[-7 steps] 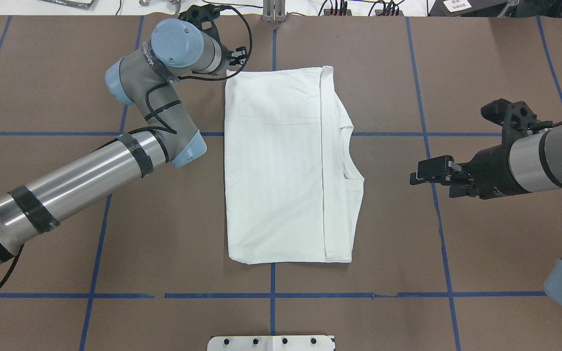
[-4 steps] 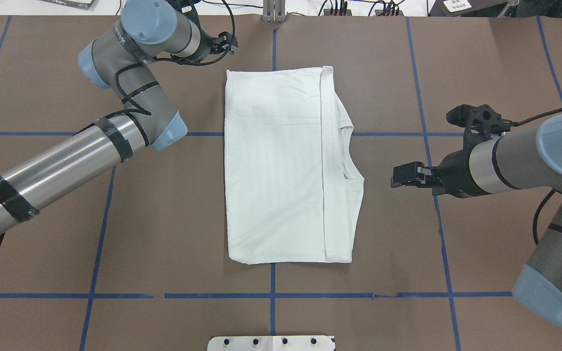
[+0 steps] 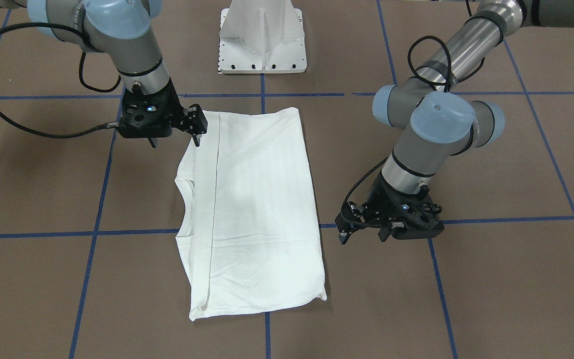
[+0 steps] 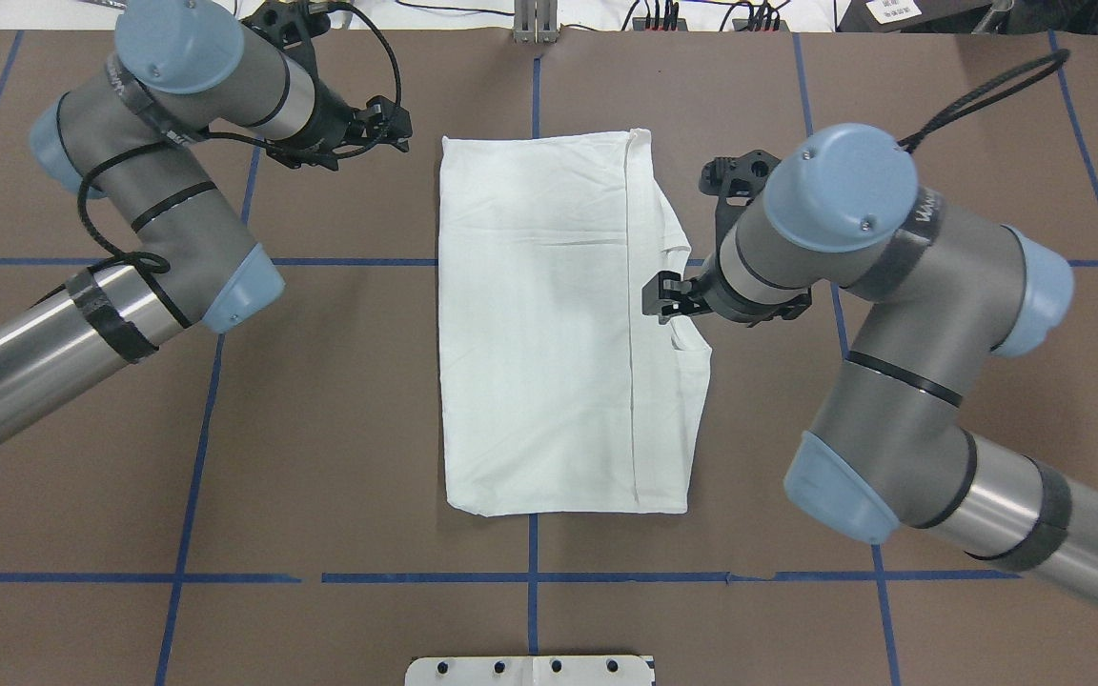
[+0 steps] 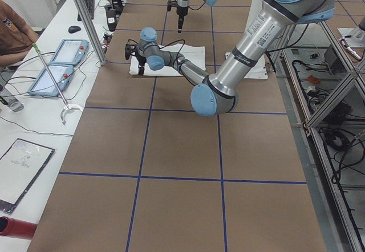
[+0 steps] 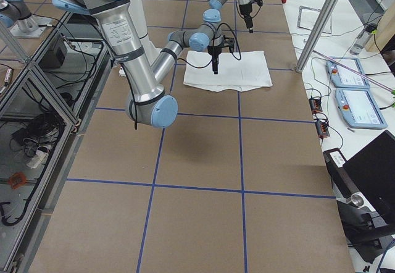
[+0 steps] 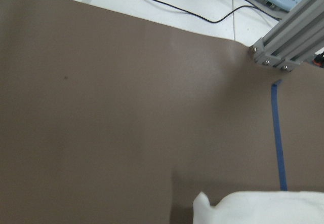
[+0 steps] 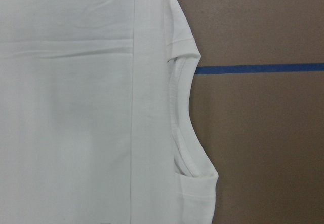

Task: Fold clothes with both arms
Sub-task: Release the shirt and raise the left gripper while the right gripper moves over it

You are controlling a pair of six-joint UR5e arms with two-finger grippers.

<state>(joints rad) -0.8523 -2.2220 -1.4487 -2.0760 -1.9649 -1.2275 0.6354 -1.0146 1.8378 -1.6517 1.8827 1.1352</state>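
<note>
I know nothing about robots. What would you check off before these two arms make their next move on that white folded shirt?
1. White folded cotton T-shirt lying flat on the brown table: ok.
2. Right black two-finger gripper above the ribbed collar side: ok.
3. Left black two-finger gripper beside the far corner, off the cloth: ok.
4. No cloth lifted or pinched: ok.
5. Both sets of jaws open: ok.
</note>
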